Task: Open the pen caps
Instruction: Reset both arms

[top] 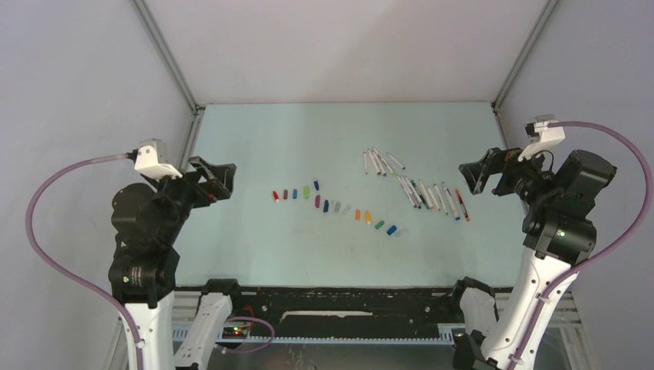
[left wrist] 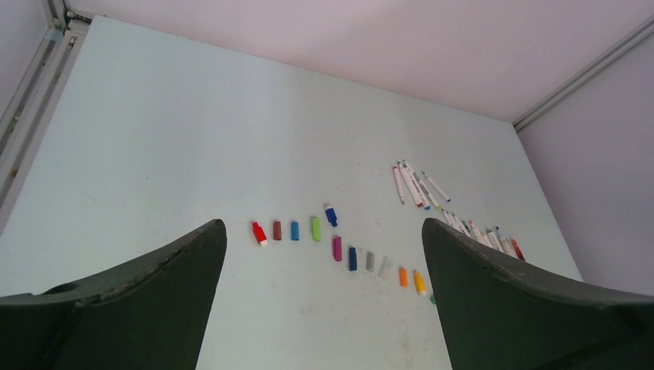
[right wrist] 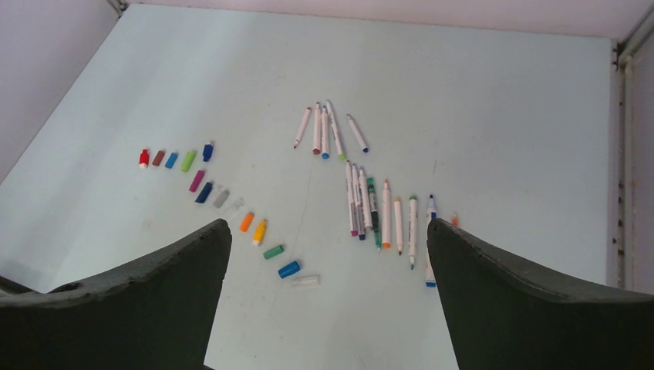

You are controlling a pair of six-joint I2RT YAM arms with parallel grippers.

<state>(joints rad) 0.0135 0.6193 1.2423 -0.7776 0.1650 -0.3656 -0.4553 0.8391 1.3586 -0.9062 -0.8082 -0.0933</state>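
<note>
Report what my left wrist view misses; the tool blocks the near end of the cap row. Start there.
Observer: Past the yellow cap the row runs on: a green cap, a blue cap, then a clear cap.
Operator: Give me the right tool.
Observer: The right tool is open and holds nothing.
Operator: Go on rightward.
Observer: The nearer pens lie side by side, right of the clear cap, touching no cap.
</note>
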